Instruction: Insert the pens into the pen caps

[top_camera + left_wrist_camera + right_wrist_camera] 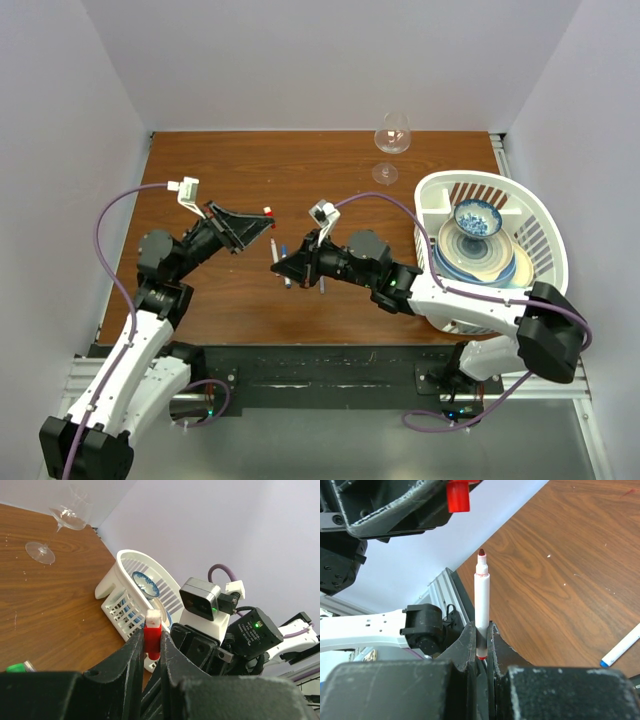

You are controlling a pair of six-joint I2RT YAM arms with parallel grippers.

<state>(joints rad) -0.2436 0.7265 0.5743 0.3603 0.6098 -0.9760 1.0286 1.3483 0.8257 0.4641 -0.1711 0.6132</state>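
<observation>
My left gripper [262, 220] [152, 636] is shut on a red pen cap [153, 639] and holds it above the table. The cap also shows at the top of the right wrist view [458, 496]. My right gripper [282, 262] [481, 630] is shut on a white pen with a red tip [481, 595]. The pen stands upright, its tip pointing toward the red cap, with a gap between them. A white pen with a blue end [621, 651] lies on the table. Other pens [285, 272] lie under the grippers. A green cap [16, 668] lies on the table.
A white dish basket [535, 230] with plates and a blue bowl stands at the right. A wine glass [391, 140] stands at the back of the wooden table [220, 170]. White walls close in the sides and back.
</observation>
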